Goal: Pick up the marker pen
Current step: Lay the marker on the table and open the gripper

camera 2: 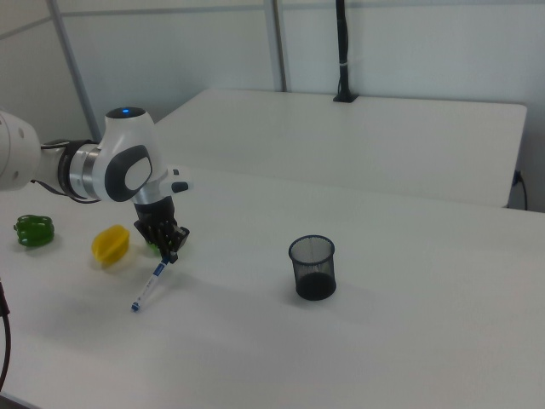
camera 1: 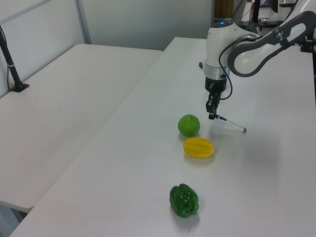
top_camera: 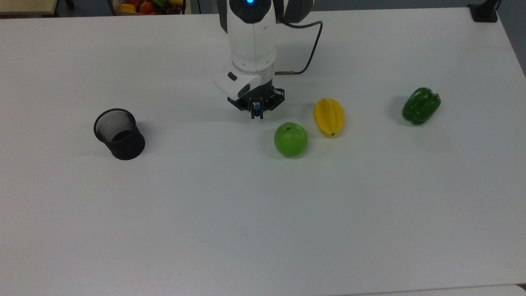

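Centrally, the gripper (top_camera: 257, 115) is clamped on the capped end of the marker pen (camera 1: 230, 123), whose white barrel slants down and away from the fingers toward the left view's right, its small blue tip low over the white table (top_camera: 263, 213). In the right view the pen (camera 2: 150, 285) hangs obliquely below the gripper (camera 2: 170, 254), and whether the tip touches the surface cannot be told. Holding the pen by one end lets the long barrel trail free, which probably explains the tilt: the weight of the unsupported length would pull it out of line with the fingers.

The gripper hangs just beside the green apple (top_camera: 291, 139) in the top view, with the yellow star fruit (top_camera: 328, 116) beyond it and the green bell pepper (top_camera: 421, 105) well apart at the top view's right. The black mesh pen cup (top_camera: 119, 133) stands upright, well apart at the top view's left, and no pen is seen in it.

Judged from this arrangement, the taking of the pen is effectively accomplished; the remaining risk is that the end grip lets the pen swivel or slip
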### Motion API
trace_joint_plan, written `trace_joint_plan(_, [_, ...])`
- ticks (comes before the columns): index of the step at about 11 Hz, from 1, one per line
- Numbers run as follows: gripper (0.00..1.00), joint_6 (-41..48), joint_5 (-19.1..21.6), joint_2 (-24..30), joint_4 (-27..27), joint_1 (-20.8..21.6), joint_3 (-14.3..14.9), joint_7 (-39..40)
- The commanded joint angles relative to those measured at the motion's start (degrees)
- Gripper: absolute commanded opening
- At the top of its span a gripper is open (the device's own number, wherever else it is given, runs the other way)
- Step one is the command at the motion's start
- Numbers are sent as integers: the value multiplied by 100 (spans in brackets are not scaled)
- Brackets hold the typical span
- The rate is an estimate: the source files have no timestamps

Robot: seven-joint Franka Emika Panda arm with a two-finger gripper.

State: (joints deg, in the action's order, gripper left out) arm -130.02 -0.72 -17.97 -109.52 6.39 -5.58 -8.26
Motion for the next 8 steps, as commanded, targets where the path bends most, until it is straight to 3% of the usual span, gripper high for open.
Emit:
trace_joint_plan(1, [57,-155,-183,4,-96,108,22,-132])
trace_joint_plan(3, [90,-146,-252,4,-61,108,22,-124])
trace_joint_plan(4, [100,-138,-279,4,-61,108,22,-124])
trace_joint_plan(8, [100,-68,-315,65,-17,99,22,-141])
